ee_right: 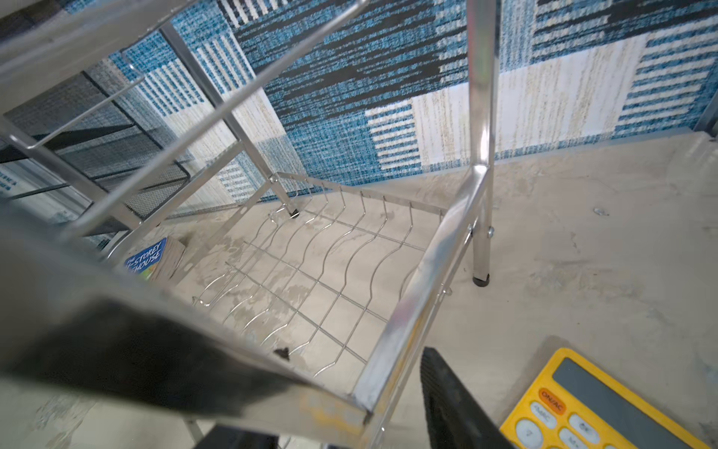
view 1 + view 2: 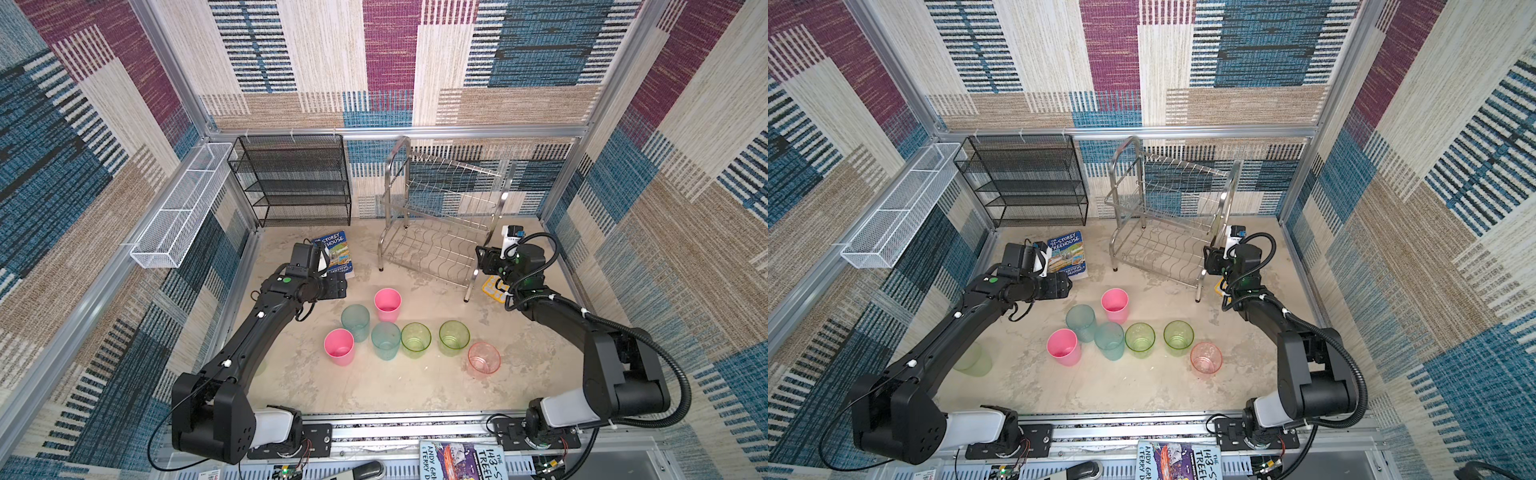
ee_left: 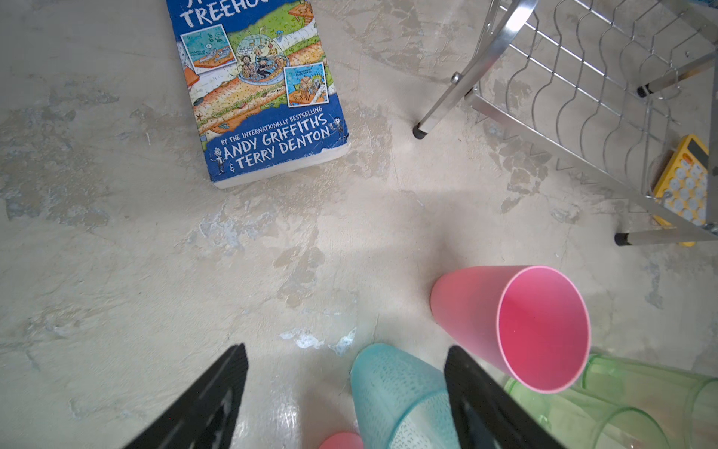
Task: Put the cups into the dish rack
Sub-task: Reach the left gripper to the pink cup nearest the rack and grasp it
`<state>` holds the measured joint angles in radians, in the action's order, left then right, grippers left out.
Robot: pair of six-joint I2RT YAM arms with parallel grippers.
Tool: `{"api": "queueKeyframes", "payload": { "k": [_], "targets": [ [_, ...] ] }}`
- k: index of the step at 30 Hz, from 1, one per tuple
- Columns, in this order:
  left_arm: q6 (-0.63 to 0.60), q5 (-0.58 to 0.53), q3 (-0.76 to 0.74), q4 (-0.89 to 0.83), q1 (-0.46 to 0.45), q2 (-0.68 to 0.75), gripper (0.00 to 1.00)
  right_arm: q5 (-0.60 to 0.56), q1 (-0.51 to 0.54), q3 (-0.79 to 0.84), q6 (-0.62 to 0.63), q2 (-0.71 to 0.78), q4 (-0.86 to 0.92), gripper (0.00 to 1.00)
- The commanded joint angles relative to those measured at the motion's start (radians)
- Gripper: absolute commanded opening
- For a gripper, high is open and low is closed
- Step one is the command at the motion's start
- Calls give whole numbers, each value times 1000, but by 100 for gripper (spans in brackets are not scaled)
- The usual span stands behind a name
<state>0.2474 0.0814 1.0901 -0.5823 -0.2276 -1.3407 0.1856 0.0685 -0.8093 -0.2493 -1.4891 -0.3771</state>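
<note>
Eight tapered, handleless plastic tumblers, upright and mouth-up on the mottled, plaster-like beige table (image 2: 374,386); none in the dish rack (image 2: 436,249). Opaque matte pink cups (image 2: 387,303), see-through teal cups (image 2: 355,321) with finely speckled walls, glossy yellow-green cups (image 2: 416,338) and one salmon cup (image 2: 483,358) clustered mid-table, in front of the rack. One more yellow-green cup (image 2: 973,359) well apart, half hidden behind the left arm in a top view.

Dish rack at the back right: shiny steel, two wire tiers, arched tubular sides, wavy lower wires, black rubber feet.

Left end effector (image 3: 345,350) spread wide, with ribbed black fingers (image 3: 217,396) gripping nothing and a teal cup showing between them in the wrist view. Right end effector (image 2: 481,258) tight against the rack's near right frame tube. Only one finger (image 1: 447,400) clear in the wrist view, but the gripper still partly open, not clamped on the steel.

Yellow calculator (image 1: 606,404) just beside that rack leg. Paperback book (image 3: 260,97) flat near the left end effector.
</note>
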Motion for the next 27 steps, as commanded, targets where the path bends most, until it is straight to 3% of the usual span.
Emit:
{"api": "queueKeyframes", "payload": {
  "k": [1,8,12,16,27],
  "targets": [
    [-7,-5,6,-7,-2,-9,83,10,-13,-42,22,-37,-49,54],
    [2,-14,12,-12,-15,-25,82,55,-45,-131,32,-129,-72,54],
    [9,-20,19,-22,-25,-35,82,59,-45,-132,19,-125,-68,65],
    [13,-19,16,-23,-44,-44,82,16,-45,-74,-26,-67,-54,78],
    [-45,-64,43,-69,-157,-59,78,-76,-45,150,-149,183,107,79]
  ]
}}
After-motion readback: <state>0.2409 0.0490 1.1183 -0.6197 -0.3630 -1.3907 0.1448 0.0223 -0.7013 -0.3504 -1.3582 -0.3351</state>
